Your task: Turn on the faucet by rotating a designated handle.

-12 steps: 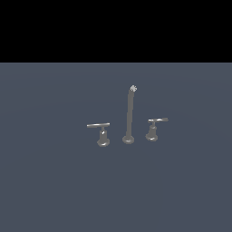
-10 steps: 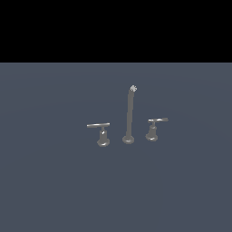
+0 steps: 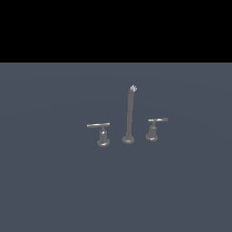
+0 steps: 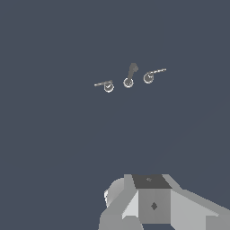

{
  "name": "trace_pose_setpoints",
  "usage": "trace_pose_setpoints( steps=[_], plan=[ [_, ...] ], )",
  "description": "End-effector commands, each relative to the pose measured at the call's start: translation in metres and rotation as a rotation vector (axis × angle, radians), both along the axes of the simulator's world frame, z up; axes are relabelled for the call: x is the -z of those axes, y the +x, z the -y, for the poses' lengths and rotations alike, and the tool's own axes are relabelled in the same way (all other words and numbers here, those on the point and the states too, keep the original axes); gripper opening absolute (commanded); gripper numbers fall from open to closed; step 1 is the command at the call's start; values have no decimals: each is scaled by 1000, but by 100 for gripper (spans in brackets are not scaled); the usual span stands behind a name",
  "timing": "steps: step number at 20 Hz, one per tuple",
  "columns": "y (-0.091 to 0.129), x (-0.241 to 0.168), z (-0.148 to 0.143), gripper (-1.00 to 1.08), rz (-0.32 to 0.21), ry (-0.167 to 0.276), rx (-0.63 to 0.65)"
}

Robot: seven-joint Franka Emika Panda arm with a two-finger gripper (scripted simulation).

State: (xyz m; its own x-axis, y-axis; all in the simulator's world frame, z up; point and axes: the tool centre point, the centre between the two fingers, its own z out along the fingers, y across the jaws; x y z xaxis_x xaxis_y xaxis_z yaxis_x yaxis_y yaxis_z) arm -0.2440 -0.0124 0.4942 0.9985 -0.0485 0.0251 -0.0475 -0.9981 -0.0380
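We see nothing moved since 0.6 s ago. On the grey worktop (image 3: 54,181) the faucet (image 3: 129,118) stands upright, with a handle (image 3: 152,131) on each side of the spout. We cannot tell whether the pincer (image 4: 152,204) is apart or together.

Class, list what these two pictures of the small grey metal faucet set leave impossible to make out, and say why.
- Tool: absent from the exterior view; in the wrist view only the grey wrist housing shows, the picture edge cutting off the fingers, so open or shut is unknown.
- Small grey metal faucet set: too small in both views for spout tip or handle detail.
- Exterior view's top: plain black.
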Motion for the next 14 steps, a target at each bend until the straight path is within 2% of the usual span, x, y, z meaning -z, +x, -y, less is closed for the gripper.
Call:
trace_pose_setpoints(
  steps=[1, 7, 14],
  plan=[
    [0, 0, 0, -100, 1, 1, 2],
    [12, 4, 3, -100, -1, 1, 38],
    [44, 19, 10, -100, -6, 1, 138]
  ],
)
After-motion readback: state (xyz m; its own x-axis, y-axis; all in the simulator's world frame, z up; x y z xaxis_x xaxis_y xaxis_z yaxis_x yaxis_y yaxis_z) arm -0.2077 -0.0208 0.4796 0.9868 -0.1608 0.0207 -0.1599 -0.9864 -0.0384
